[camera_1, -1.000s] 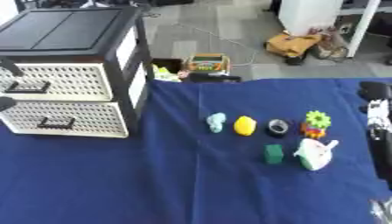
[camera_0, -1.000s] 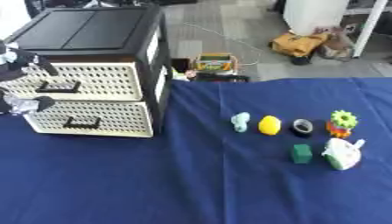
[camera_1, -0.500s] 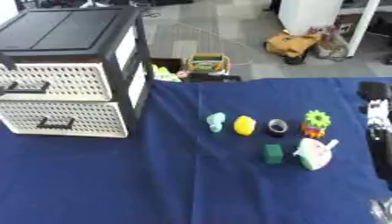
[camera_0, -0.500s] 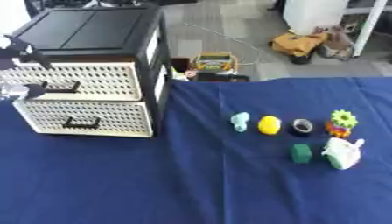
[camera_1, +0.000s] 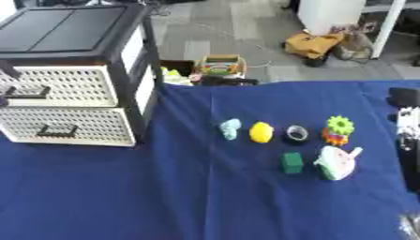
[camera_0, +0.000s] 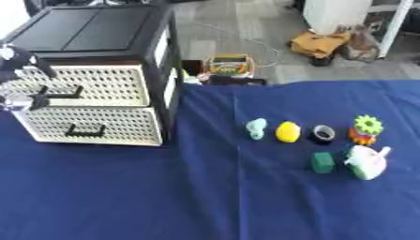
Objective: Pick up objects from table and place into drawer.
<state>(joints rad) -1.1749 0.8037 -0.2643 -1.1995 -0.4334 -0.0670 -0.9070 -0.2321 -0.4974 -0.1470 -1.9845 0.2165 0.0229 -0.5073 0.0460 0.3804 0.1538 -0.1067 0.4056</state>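
Observation:
The black cabinet has two white perforated drawers. My left hand is at the far left edge, right at the left end of the top drawer's black handle. The bottom drawer is closed. On the blue cloth lie a pale teal figure, a yellow lemon shape, a black ring, a green gear on an orange base, a green cube and a white-and-green piece. My right hand shows only at the right edge, away from the objects.
The blue table stretches wide between the cabinet and the row of objects. Beyond its far edge, on the floor, stand a small colourful box and a yellow-brown bundle.
My left hand has stayed almost in place by the drawer fronts. The cabinet, the objects and the right arm have stayed where they were.

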